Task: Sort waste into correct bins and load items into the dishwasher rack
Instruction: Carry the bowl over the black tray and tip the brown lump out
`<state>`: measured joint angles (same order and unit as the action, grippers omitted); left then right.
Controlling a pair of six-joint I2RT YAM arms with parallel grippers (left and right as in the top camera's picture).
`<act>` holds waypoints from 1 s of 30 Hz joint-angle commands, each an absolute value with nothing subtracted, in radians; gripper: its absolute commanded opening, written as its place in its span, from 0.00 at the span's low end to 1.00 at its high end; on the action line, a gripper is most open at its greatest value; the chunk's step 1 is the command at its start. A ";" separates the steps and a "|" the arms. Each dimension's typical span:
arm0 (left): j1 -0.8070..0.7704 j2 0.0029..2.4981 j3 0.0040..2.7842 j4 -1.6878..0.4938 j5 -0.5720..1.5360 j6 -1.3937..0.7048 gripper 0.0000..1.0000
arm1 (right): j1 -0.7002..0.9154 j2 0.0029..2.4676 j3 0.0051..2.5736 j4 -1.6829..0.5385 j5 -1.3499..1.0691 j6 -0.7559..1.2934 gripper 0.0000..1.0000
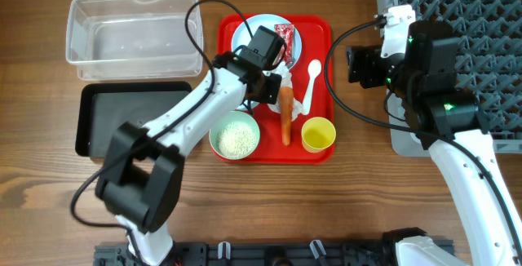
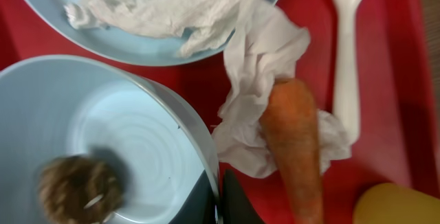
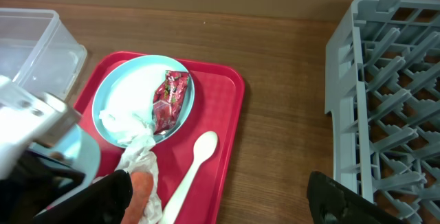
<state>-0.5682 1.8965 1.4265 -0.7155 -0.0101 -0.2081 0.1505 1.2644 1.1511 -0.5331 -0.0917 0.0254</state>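
You have no lettering, number or sign that can be read in any of these views. The one thing with print on it is the red snack wrapper, lying on the plate ahead and to the left of the right gripper. It carries pale marks on the red, but they are too small and blurred to make out as words or a brand.
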 commanded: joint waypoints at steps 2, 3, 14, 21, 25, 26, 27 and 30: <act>-0.538 1.764 1.433 -0.727 -0.005 -0.299 0.04 | 0.146 1.270 1.173 -0.533 -0.074 0.037 0.85; -0.526 1.747 1.433 -0.734 -0.004 -0.310 0.04 | 0.146 1.270 1.173 -0.532 -0.075 0.037 0.85; -0.184 1.662 1.431 -0.996 0.338 -0.350 0.04 | 0.146 1.270 1.173 -0.533 -0.075 0.037 0.85; 0.005 1.662 1.404 -1.016 0.582 -0.224 0.04 | 0.146 1.270 1.173 -0.533 -0.075 0.037 0.85; 0.101 1.663 1.371 -1.014 0.793 -0.148 0.04 | 0.146 1.270 1.173 -0.539 -0.075 0.038 0.85; 0.128 1.663 1.359 -1.011 0.838 -0.129 0.04 | 0.146 1.270 1.173 -0.540 -0.075 0.042 0.85; 0.153 1.665 1.347 -1.011 0.875 -0.109 0.04 | 0.146 1.270 1.173 -0.543 -0.075 0.053 0.85; 0.231 1.668 1.305 -1.010 0.950 -0.069 0.04 | 0.146 1.270 1.173 -0.543 -0.075 0.054 0.85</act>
